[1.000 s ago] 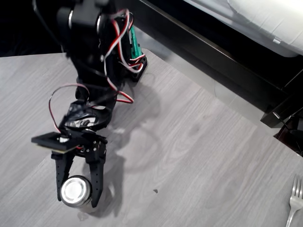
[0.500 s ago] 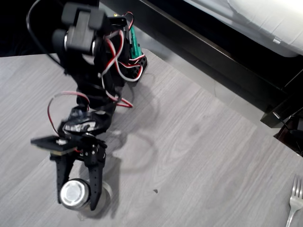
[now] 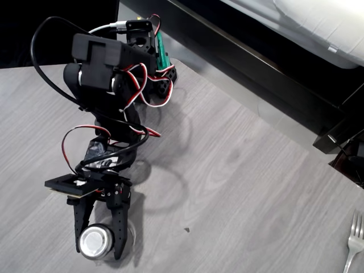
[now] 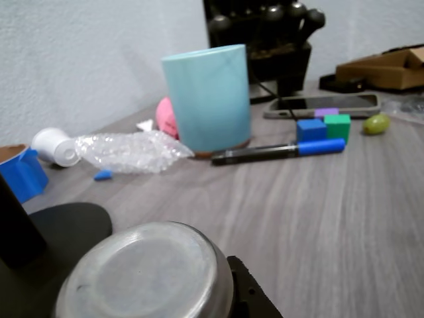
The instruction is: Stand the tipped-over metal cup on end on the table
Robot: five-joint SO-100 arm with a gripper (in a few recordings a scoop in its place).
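Observation:
The metal cup sits between the black fingers of my gripper, near the bottom left of the table in the overhead view. Its round closed base faces up at that camera. The gripper is shut on the cup's sides, one finger on each side. In the wrist view the cup's dull silver base fills the lower left, with a dark finger pressed against its right side. I cannot tell whether the cup touches the tabletop.
A silver fork lies at the right edge of the overhead view, and a black frame runs beyond the table. Ahead in the wrist view stand a turquoise tumbler, a pen, small cubes and crumpled plastic wrap.
The gripper, still holding the cup, has shifted slightly toward the bottom edge of the overhead view. The arm's upper joints have swung lower and further into the picture.

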